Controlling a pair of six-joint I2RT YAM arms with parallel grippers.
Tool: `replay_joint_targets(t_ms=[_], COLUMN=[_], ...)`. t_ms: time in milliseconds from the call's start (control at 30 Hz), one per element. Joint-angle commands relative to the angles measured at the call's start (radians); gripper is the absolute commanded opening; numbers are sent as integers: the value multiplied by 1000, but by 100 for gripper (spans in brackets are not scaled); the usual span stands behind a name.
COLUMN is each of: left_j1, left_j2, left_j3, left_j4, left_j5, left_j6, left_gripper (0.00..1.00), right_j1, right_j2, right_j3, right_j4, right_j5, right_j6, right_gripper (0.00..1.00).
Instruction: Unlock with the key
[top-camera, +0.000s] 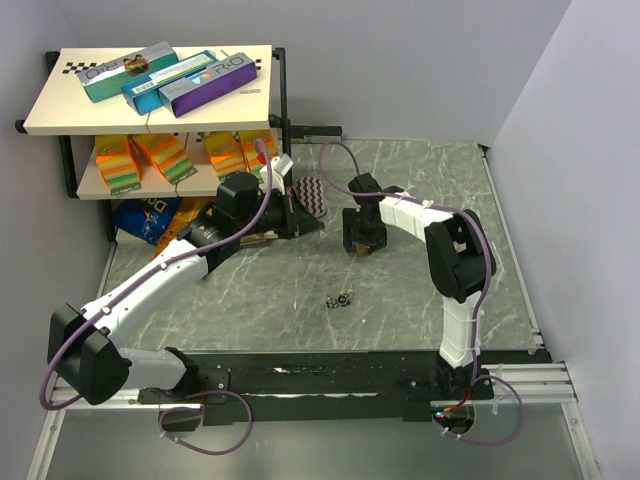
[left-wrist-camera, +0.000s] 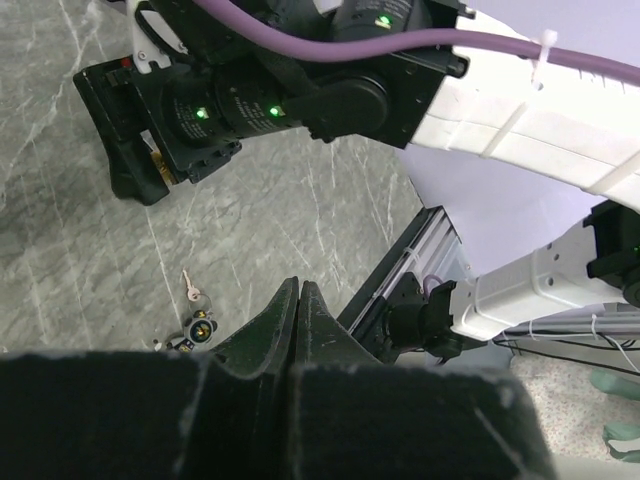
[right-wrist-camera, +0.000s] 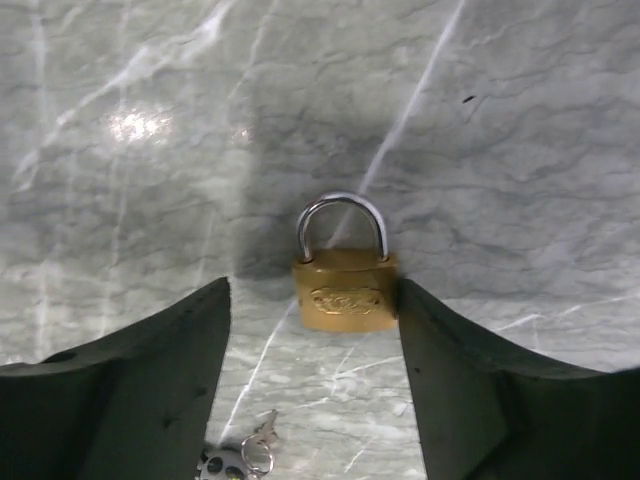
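Top view, worktop: grey marbled worktop (top-camera: 420, 180), with a shelf rack (top-camera: 60, 120) of boxes at its far left corner.
Top view, key: the key (top-camera: 343, 299) lies on bare worktop about midway across, nearer the arm bases than either claw.
Top view, right claw: the right claw (top-camera: 363, 243) points down just beyond the key.
Top view, left arm: stretched toward the foot of the shelf rack.
Left wrist view, left claw: the left claw (left-wrist-camera: 298, 300) is narrow, fingers pressed together with nothing between them.
Left wrist view, key: on the worktop, apart from the fingertips.
Right wrist view, right claw: wide. A brass padlock (right-wrist-camera: 345, 285) sits between its fingers (right-wrist-camera: 150, 390), right beside one finger with a clear gap to the other, so it is not clamped.
Right wrist view, key: at the bottom edge between the fingers, near the padlock but not touching it.
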Motion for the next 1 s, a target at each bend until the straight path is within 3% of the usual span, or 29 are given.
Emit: replay_joint_targets(t_ms=[0, 100, 233, 333, 433, 467, 567, 667, 967], left_j1=[15, 23, 23, 27, 29, 30, 30, 30, 29], left_j2=[10, 32, 55, 73, 86, 92, 121, 139, 138], left_j3=[28, 23, 14, 6, -6, -8, -18, -37, -109], left_j4=[44, 65, 62, 73, 160, 186, 303, 407, 640], left_j5=[6, 23, -7, 18, 74, 145, 276, 333, 391], left_j6=[-1, -27, -55, -72, -92, -103, -133, -179, -300], left_gripper=[1, 1, 1, 1, 1, 1, 1, 1, 1], right_j1=[-16, -59, -122, -126, -126, -126, -124, -124, -124], right_j2=[-83, -171, -422, -622, -763, -784, -835, -872, -860], right_j3=[-60, -124, -306, -409, -471, -482, -506, -522, -476], right_j4=[35, 69, 194, 317, 417, 440, 549, 656, 621], right_j5=[-75, -102, -214, -372, -628, -757, -913, -982, -1035], right_j6=[11, -4, -35, -92, -40, -17, 104, 187, 160], right_gripper=[75, 79, 82, 79, 70, 68, 62, 55, 43])
